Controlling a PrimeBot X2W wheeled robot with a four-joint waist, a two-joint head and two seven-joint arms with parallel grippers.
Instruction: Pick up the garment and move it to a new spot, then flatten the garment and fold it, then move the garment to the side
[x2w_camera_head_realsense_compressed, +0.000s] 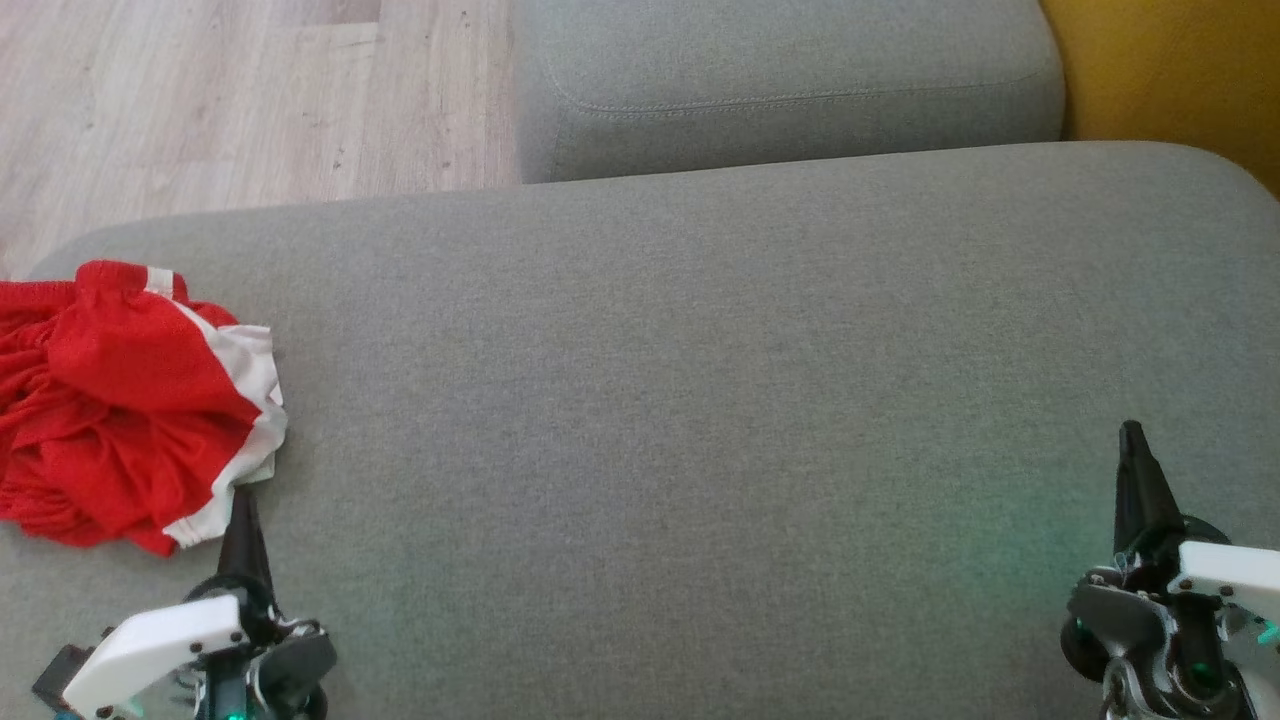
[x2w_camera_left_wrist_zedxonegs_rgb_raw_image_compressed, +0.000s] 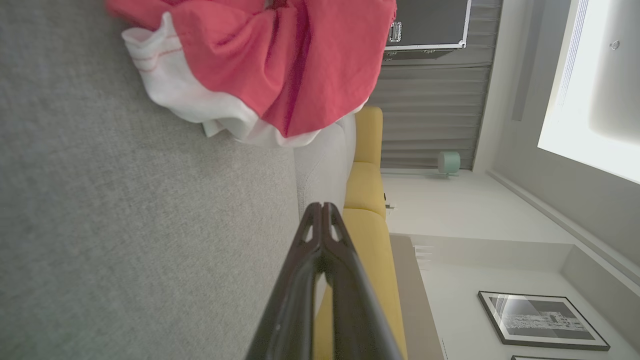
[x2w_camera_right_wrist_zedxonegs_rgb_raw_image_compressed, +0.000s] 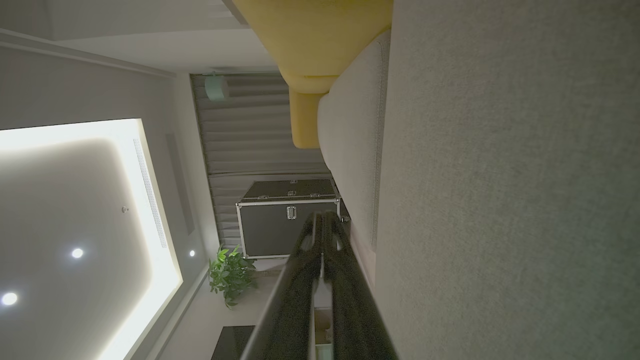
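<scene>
The garment (x2w_camera_head_realsense_compressed: 130, 405) is red with white trim and lies crumpled at the left end of the grey sofa seat (x2w_camera_head_realsense_compressed: 700, 400). In the left wrist view the garment (x2w_camera_left_wrist_zedxonegs_rgb_raw_image_compressed: 260, 65) bunches up just ahead of the fingers. My left gripper (x2w_camera_head_realsense_compressed: 243, 500) sits at the lower left, shut and empty, its tip just below the garment's white hem. My left gripper (x2w_camera_left_wrist_zedxonegs_rgb_raw_image_compressed: 322, 207) has its fingers pressed together. My right gripper (x2w_camera_head_realsense_compressed: 1133, 435) is at the lower right, shut with nothing in it, far from the garment. In the right wrist view my right gripper (x2w_camera_right_wrist_zedxonegs_rgb_raw_image_compressed: 324, 216) points along the seat's edge.
A second grey cushion (x2w_camera_head_realsense_compressed: 780, 80) lies beyond the seat, with yellow upholstery (x2w_camera_head_realsense_compressed: 1170, 70) at the far right. Wooden floor (x2w_camera_head_realsense_compressed: 200, 100) shows at the upper left. A black case (x2w_camera_right_wrist_zedxonegs_rgb_raw_image_compressed: 287, 225) and a plant (x2w_camera_right_wrist_zedxonegs_rgb_raw_image_compressed: 227, 272) stand in the room.
</scene>
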